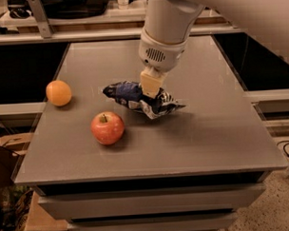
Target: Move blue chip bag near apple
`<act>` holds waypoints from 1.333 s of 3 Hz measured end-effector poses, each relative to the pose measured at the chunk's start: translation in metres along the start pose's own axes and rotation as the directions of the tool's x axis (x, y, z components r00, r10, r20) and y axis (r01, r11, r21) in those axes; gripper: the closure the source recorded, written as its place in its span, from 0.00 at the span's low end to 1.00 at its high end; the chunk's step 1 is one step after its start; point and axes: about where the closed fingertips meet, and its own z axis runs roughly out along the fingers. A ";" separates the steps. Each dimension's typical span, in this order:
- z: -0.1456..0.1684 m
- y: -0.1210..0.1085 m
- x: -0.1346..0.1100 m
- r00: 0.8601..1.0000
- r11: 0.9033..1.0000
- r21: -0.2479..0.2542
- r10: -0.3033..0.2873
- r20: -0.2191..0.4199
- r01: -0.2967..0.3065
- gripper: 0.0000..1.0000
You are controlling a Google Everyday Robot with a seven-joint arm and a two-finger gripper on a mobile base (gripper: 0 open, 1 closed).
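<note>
Cream gripper [150,90], mid-tabletop, letting go of the navy blue chip bag [126,92] with white lettering; red, yellow-speckled apple [107,127]; plain orange fruit [58,93] near left edge; grey tabletop [211,134].

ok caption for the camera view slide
Tool letting go of crinkly navy-blue foil chip bag, just behind and right of round red apple; smooth orange fruit far left.

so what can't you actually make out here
All in the camera view:
- gripper, over the table's middle: its tip is sunk in the bag, so the release is hidden.
- bag's middle: covered by the gripper; the lettering is too blurred to read.
- bag's underside: unclear whether it rests on the table or hangs just above.
- arm: cut off by the top edge.
</note>
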 end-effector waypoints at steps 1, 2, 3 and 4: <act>0.004 -0.004 -0.005 1.000 1.000 0.004 -0.002 0.004 0.002 0.14; 0.007 -0.008 -0.009 1.000 1.000 0.010 -0.005 0.005 0.005 0.00; 0.009 -0.009 -0.010 1.000 1.000 0.009 -0.009 0.006 0.009 0.00; 0.011 -0.010 -0.011 1.000 1.000 -0.003 -0.021 0.011 0.021 0.00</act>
